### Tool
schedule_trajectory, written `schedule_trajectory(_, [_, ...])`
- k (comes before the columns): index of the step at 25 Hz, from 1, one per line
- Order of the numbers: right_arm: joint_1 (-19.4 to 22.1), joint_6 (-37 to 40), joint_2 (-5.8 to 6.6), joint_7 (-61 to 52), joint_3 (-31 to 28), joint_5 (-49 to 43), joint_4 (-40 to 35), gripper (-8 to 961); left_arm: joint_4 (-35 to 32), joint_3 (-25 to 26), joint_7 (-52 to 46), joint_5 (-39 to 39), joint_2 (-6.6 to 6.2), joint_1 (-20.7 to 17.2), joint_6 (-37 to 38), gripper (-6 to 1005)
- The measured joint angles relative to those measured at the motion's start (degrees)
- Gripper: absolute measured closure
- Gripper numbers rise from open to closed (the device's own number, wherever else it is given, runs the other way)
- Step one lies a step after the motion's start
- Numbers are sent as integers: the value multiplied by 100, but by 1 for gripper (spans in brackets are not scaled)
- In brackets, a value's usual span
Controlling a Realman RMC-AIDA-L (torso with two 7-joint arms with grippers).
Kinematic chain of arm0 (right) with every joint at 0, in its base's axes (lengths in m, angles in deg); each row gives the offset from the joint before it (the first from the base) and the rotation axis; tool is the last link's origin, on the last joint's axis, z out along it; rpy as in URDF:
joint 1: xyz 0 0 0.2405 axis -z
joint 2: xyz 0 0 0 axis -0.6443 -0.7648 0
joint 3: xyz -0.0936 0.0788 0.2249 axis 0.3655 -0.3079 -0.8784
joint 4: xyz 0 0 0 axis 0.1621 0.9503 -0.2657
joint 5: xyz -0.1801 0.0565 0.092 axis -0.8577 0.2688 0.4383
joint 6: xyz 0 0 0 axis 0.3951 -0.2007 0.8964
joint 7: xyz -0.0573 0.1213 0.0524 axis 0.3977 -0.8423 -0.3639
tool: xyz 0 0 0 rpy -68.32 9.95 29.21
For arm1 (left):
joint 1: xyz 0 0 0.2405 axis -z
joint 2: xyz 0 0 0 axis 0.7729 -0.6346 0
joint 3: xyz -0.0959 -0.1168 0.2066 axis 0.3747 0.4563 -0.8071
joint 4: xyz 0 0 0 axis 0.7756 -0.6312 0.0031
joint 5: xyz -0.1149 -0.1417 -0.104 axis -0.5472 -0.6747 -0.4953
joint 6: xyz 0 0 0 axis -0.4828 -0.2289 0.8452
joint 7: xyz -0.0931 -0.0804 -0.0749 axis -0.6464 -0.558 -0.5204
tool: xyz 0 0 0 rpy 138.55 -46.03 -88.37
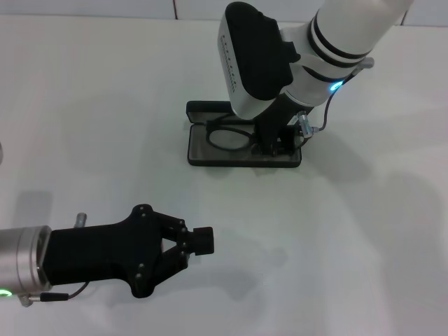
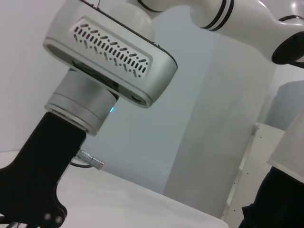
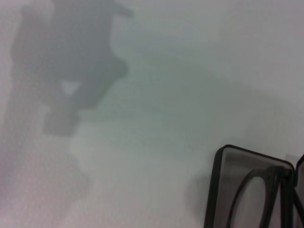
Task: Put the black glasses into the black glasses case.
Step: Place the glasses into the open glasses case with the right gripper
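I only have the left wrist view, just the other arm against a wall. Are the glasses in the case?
Observer: Yes. The head view shows the glasses lying inside the open case.
Operator: Where's the right tool?
Observer: The right tool is down at the case's right end, over the glasses.
Operator: And the left tool?
Observer: The left tool is shut and empty above the table, nearer the robot and apart from the case.
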Motion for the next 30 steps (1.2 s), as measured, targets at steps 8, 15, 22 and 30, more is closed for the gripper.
schedule_trajectory(8, [-37,94,0,-26,6,9,45,841,6,0,3,-1,-2,0,-10,950])
schedule_trajectory(15, [-41,95,0,-132,26,9,56,804,6,0,16,-1,0,0,-14,950])
schedule_trajectory(22, [-4,25,0,-224,124,5,9,698,15,0,31,-1,6,-15,-14,950])
schedule_trajectory(30, [71,-31,0,-231,146,16,-95,685,134,0,145,-1,4,-5,-12,950])
